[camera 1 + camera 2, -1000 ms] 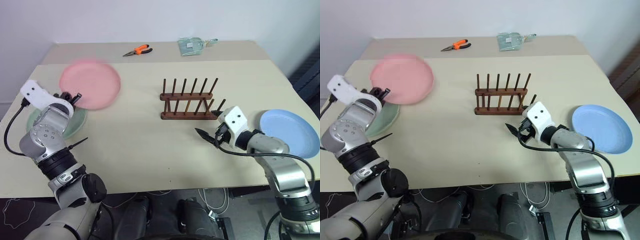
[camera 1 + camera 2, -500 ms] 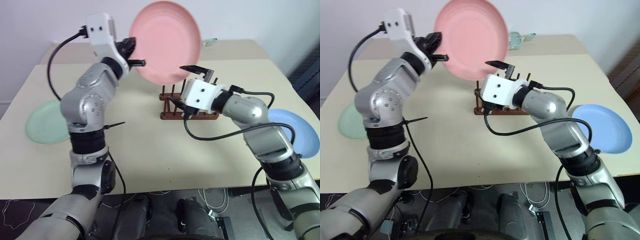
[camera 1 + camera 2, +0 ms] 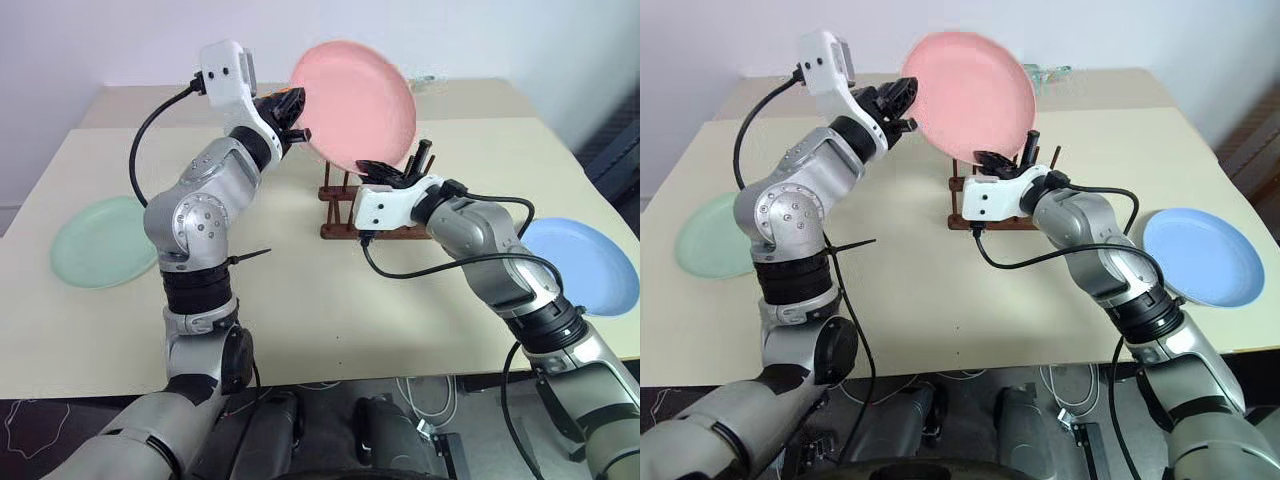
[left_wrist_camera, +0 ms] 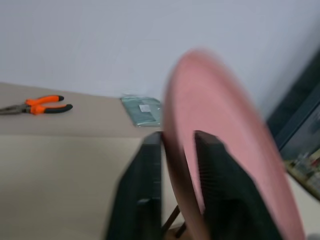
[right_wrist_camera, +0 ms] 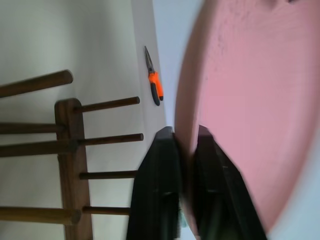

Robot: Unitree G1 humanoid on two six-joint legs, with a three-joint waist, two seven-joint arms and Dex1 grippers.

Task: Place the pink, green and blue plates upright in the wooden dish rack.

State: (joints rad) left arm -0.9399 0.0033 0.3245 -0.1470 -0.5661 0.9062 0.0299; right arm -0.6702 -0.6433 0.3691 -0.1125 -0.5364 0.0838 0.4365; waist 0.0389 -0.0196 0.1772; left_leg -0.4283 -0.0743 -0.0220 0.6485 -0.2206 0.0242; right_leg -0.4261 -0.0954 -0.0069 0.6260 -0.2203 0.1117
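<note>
Only the right fingers pinch the pink plate [image 3: 355, 100] above the wooden dish rack [image 3: 378, 213].

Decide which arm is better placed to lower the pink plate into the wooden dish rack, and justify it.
Probably the right: the right gripper pinches the pink plate's lower rim directly above the wooden dish rack; the left gripper straddles its far edge.
</note>
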